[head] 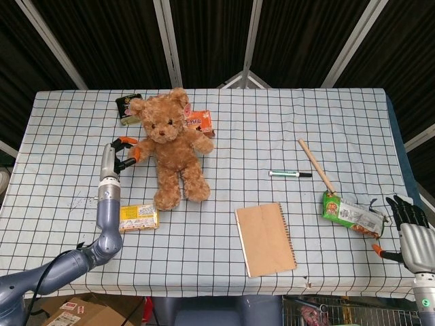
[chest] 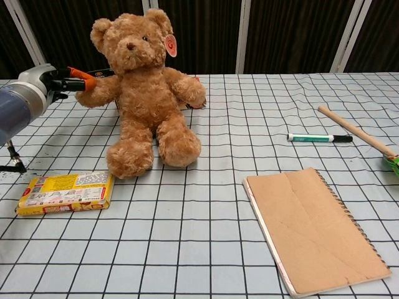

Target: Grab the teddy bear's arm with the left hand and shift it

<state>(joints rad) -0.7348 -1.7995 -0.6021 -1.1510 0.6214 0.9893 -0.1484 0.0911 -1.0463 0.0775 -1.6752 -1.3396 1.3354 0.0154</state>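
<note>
A brown teddy bear [head: 168, 145] [chest: 143, 93] sits on the checked table, leaning toward the left. My left hand [head: 121, 152] [chest: 68, 81], with orange-tipped fingers, grips the end of the bear's arm [chest: 98, 90] on the left side of the views. My right hand [head: 409, 225] hangs off the table's right front corner, holding nothing, fingers apart; the chest view does not show it.
A yellow packet [head: 138, 217] [chest: 67, 192] lies in front of my left arm. Behind the bear are a dark packet [head: 126, 105] and an orange box [head: 200, 121]. A brown notebook [head: 266, 238], a marker [head: 290, 174], a wooden stick [head: 316, 165] and a green packet [head: 351, 214] lie to the right.
</note>
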